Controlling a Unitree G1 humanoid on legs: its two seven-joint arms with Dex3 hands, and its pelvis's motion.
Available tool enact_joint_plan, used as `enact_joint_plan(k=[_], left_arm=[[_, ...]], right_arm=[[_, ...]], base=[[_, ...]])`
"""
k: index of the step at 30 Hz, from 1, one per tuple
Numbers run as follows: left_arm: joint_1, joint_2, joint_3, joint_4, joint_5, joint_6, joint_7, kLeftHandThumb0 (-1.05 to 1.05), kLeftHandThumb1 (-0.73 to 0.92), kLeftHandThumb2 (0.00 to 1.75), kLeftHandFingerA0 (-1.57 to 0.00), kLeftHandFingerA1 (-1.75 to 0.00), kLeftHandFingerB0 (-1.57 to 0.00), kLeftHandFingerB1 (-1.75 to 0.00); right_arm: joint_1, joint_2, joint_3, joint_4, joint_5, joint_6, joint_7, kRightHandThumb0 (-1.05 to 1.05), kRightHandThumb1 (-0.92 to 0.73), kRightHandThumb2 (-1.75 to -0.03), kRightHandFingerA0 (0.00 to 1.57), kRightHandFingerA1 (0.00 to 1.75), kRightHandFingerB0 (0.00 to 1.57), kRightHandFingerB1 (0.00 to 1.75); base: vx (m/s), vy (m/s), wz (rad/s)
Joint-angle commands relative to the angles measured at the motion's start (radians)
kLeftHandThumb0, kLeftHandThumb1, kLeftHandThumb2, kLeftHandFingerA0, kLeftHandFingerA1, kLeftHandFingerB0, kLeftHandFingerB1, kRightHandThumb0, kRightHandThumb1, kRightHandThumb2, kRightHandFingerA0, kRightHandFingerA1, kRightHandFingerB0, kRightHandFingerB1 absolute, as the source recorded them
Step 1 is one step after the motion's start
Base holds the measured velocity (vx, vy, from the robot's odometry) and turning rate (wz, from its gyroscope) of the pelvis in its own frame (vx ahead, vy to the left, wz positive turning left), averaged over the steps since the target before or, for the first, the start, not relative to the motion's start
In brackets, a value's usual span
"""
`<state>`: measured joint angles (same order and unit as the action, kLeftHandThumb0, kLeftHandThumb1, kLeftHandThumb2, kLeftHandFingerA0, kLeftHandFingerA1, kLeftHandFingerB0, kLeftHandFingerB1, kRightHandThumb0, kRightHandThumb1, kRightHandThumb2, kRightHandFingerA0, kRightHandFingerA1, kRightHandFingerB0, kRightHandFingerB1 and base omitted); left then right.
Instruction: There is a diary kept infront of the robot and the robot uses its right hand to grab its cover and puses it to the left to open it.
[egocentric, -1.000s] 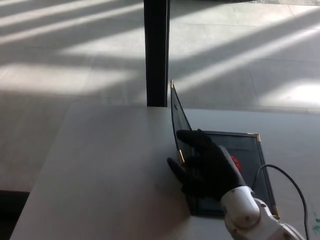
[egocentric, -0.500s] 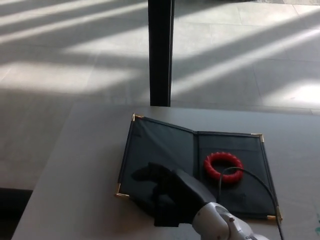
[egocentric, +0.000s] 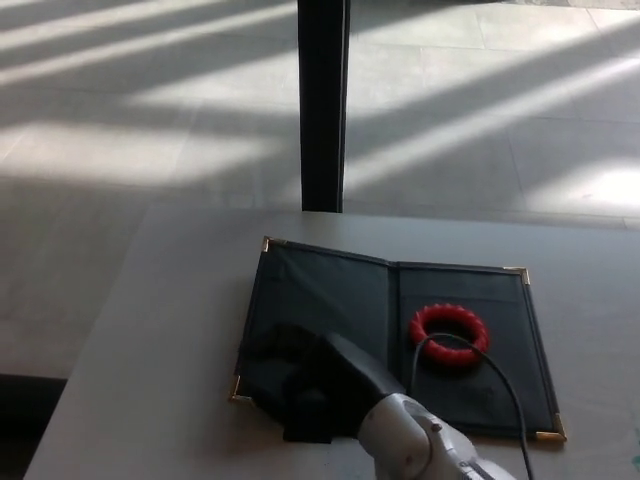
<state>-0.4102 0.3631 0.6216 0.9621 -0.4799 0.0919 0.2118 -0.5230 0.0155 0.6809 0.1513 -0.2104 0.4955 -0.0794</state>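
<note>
Diary (egocentric: 330, 300) lies spread flat near the middle of the bench (egocentric: 150, 350), its cover folded fully over to the left, so we judge the opening done. Our right hand (egocentric: 300, 385) rests on that left flap's near corner, likely pressing it flat; we cannot tell its finger state. On the right page sits a red ring (egocentric: 447, 334).

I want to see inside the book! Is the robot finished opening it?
Nearly. The diary lies open and flat on the table, its cover turned to the left, with a red ring on the right half. The right hand rests on the cover's near corner. All that looks left is lifting the hand away.
</note>
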Motion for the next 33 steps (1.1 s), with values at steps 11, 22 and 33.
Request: enact_joint_plan(k=[11, 22, 33], left_arm=[[-0.002, 0.020, 0.000, 0.002, 0.016, -0.004, 0.010, -0.95, 0.92, 0.98, -0.51, -1.08, -0.44, -0.95], [0.026, 0.025, 0.018, -0.003, 0.006, -0.003, -0.002, -0.88, 0.92, 1.02, -0.45, -1.13, -0.39, -1.02], [0.038, 0.019, 0.032, -0.007, 0.006, 0.000, 0.006, -0.87, 0.92, 1.02, -0.44, -1.16, -0.38, -1.09]], right_arm=[[0.029, 0.074, -0.253, 0.037, 0.032, 0.114, 0.077, -0.76, -0.82, -1.22, 0.28, 0.68, 0.01, 0.49], [-0.024, 0.029, -0.548, -0.175, 0.160, 0.215, 0.170, -0.76, -0.92, -0.77, 0.34, 0.61, 0.22, 0.45], [-0.103, 0.028, -0.933, -0.316, 0.350, 0.367, 0.174, -0.71, -0.92, -0.68, 0.43, 0.58, 0.38, 0.46]], base=[[0.00, 0.000, 0.00], [0.00, 0.000, 0.00], [0.00, 0.000, 0.00]])
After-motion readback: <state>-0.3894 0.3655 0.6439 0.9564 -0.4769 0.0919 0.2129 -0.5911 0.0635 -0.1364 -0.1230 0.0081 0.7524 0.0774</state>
